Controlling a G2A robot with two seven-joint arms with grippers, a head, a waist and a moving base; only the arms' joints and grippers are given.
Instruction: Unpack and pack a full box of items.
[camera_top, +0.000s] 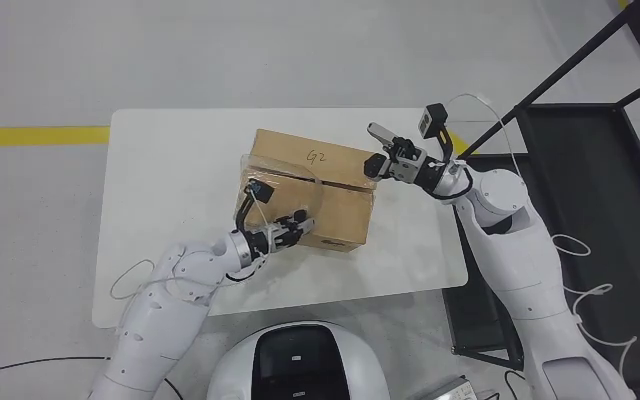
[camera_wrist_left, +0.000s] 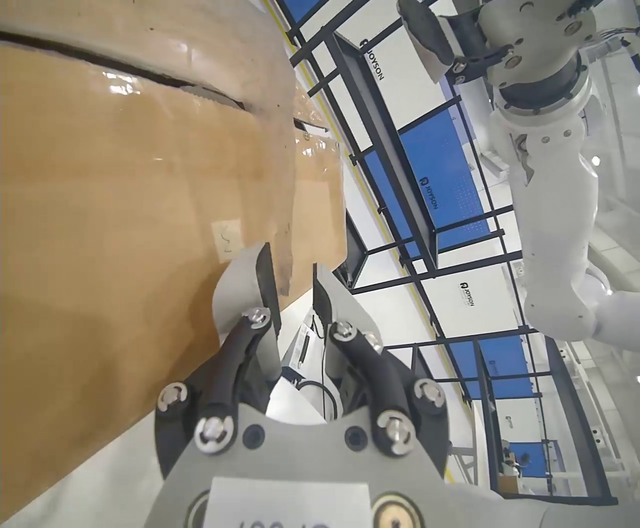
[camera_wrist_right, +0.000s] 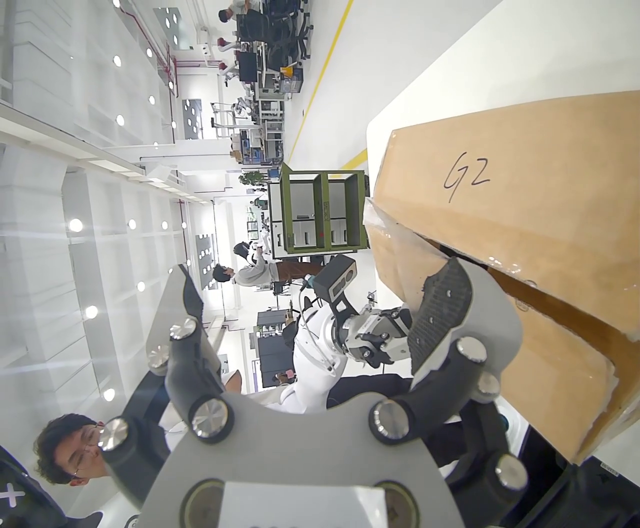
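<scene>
Box (camera_top: 310, 190) sits taped shut mid-counter (camera_top: 160, 200); left end effector (camera_wrist_left: 292, 280) is barely open around a loose tape strip (camera_wrist_left: 280, 200), gripping nothing; right end effector (camera_wrist_right: 315, 285) gapes wide, empty, one pad near the box's end; I'd pinch the tape firmly, then peel slowly.

Left arm (camera_top: 190, 270): yours entered the top view at 7 o'clock, elbow bent, forearm pointing to 2 o'clock.
Left gripper (camera_wrist_left: 290, 280): its fingers stood close together, with a thin gap between them.
Right arm (camera_top: 500, 215): it entered at 4 o'clock, bent at the elbow, forearm pointing to 10 o'clock.
Right gripper (camera_wrist_right: 315, 295): you had its fingers spread wide, at 1 o'clock from the left one.
</scene>
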